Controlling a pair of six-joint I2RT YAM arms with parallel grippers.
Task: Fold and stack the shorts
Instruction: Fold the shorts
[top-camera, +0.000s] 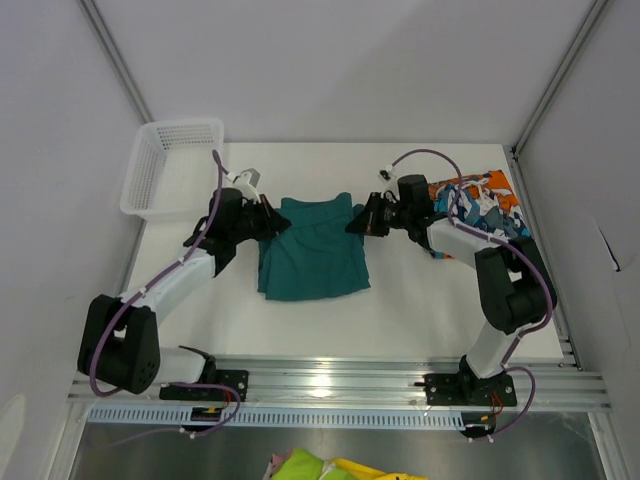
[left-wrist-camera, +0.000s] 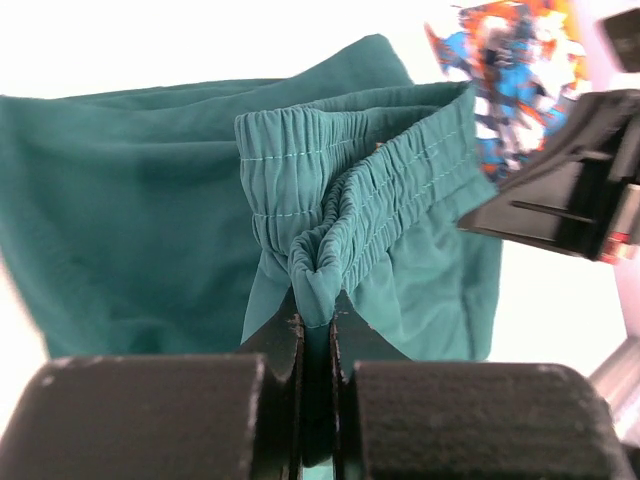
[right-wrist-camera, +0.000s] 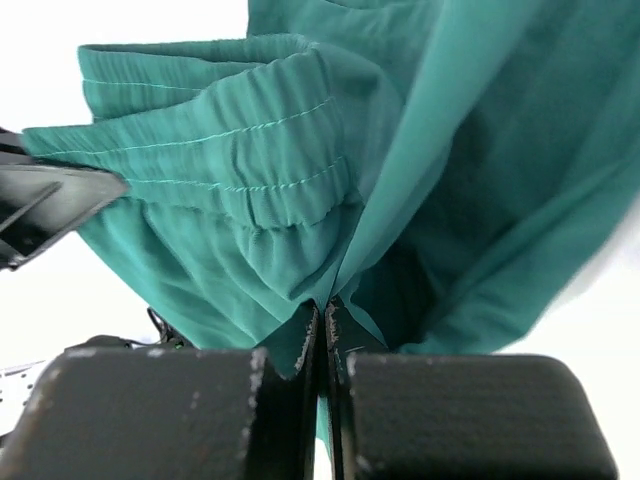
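Now my left fingers (left-wrist-camera: 283, 400) and right fingers (right-wrist-camera: 295, 400) each pinch tight on the gathered elastic waistband of the dark teal shorts (top-camera: 313, 255), thin smooth cloth lying mid-surface (top-camera: 400, 310); the crumpled patchwork shorts (top-camera: 478, 205) lie far right.

Top view overhead; wrist views close, sharing teal shorts (top-camera: 315, 265).

left arm (top-camera: 180, 275) extended forward and inward. left gripper (top-camera: 275, 225) pinched tight on one waistband end of the teal shorts (top-camera: 315, 255). right arm (top-camera: 500, 280) folded at the elbow, forearm reaching inward. right gripper (top-camera: 352, 226) clamped on the opposite end. grippers face each other.
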